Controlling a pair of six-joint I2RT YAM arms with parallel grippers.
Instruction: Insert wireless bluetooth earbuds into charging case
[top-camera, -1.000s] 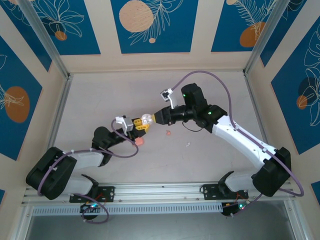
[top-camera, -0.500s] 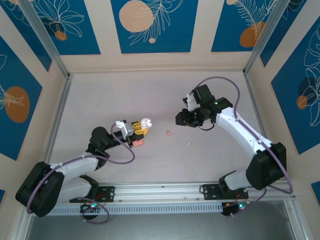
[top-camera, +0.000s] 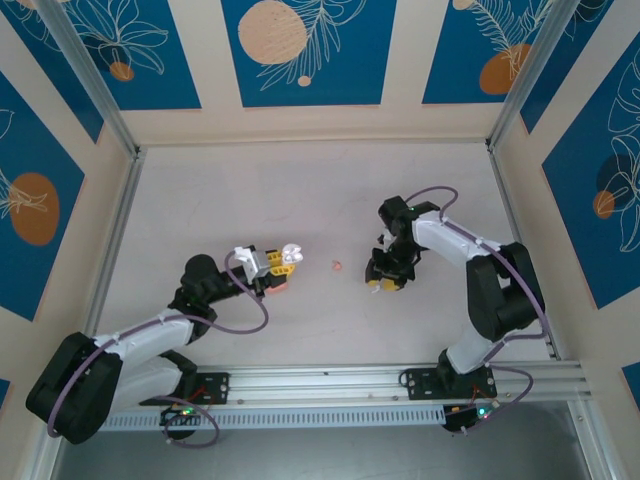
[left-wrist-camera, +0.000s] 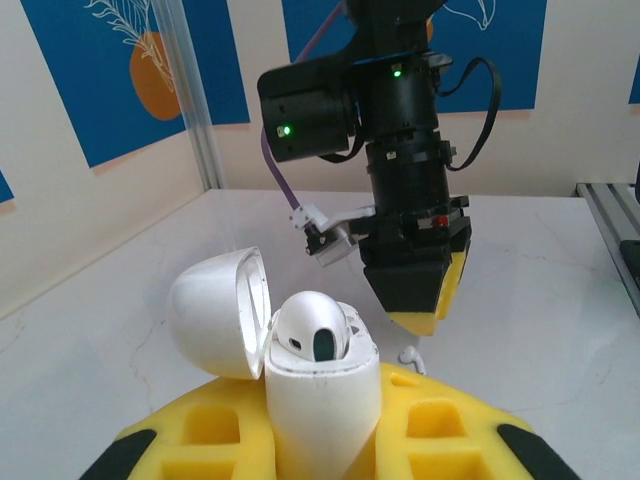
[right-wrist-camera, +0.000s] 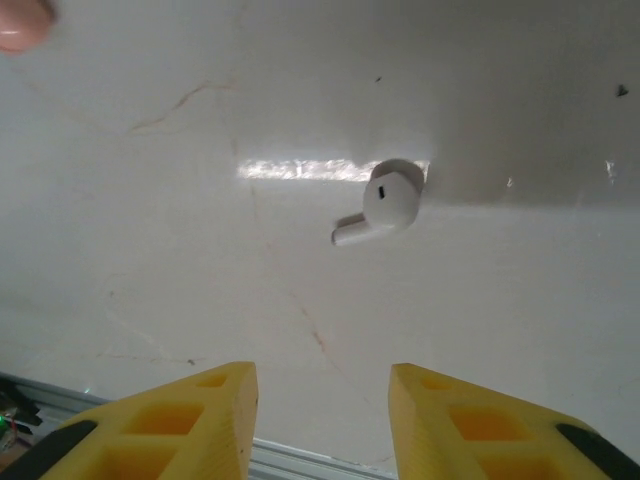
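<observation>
Inside the open charging case (left-wrist-camera: 322, 405), one earbud (left-wrist-camera: 310, 330).

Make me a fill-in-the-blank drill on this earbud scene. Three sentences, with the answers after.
The left claw grips a white charging case whose lid stands ____.
One earbud sits in the case; the loose earbud lies on the ____.
The claw hanging over the loose earbud belongs to the ____ arm.
Missing words: open; table; right.
</observation>
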